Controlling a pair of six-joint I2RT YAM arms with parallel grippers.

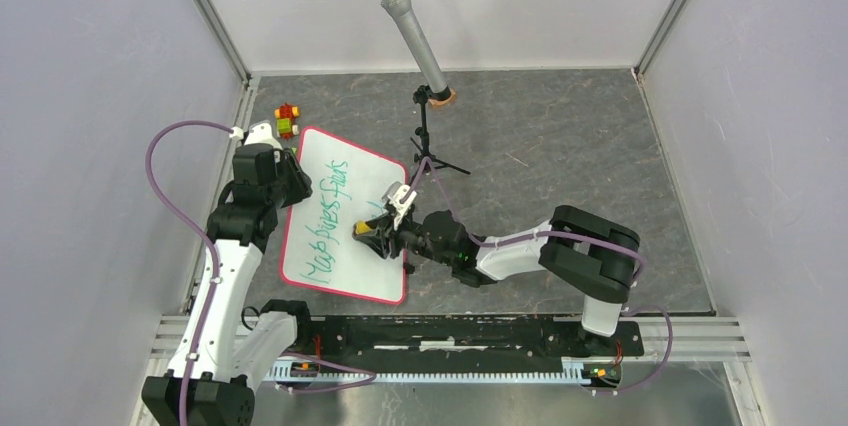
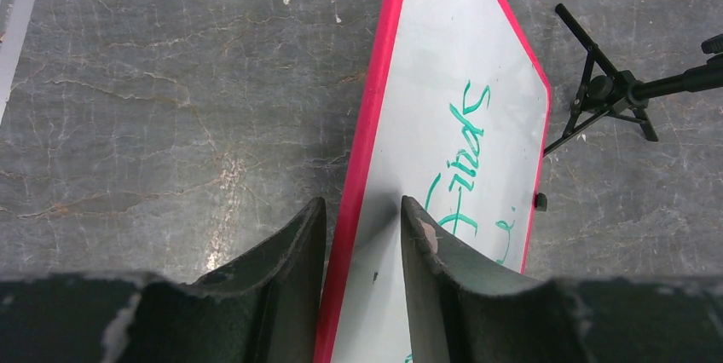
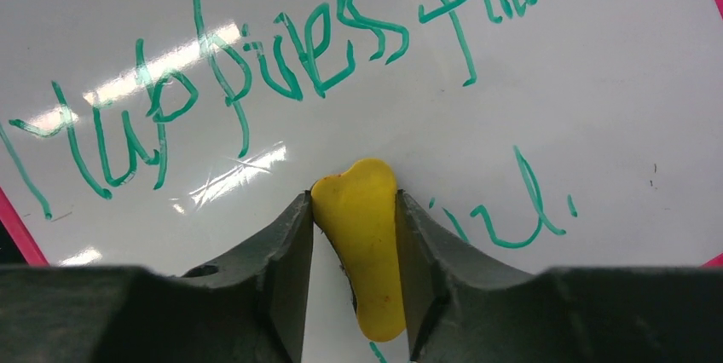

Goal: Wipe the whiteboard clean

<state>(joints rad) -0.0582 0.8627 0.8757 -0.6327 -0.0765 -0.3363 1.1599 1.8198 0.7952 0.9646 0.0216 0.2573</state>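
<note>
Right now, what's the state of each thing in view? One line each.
whiteboard: tilted up from the table, green writing not yet erased.
left claw: open, fingers either side of the board's red rim.
right claw: shut on the yellow wiper.
yellow wiper: pinched, tip pointing at the board; contact unclear.
microphone: mounted on its tripod, tilted.
toy blocks: stacked, by the board's far left corner.

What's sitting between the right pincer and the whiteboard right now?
A small yellow rounded pad, clamped in the right pincer, pokes out over the tilted white red-rimmed whiteboard with green writing. The right wrist view shows it best.
</note>
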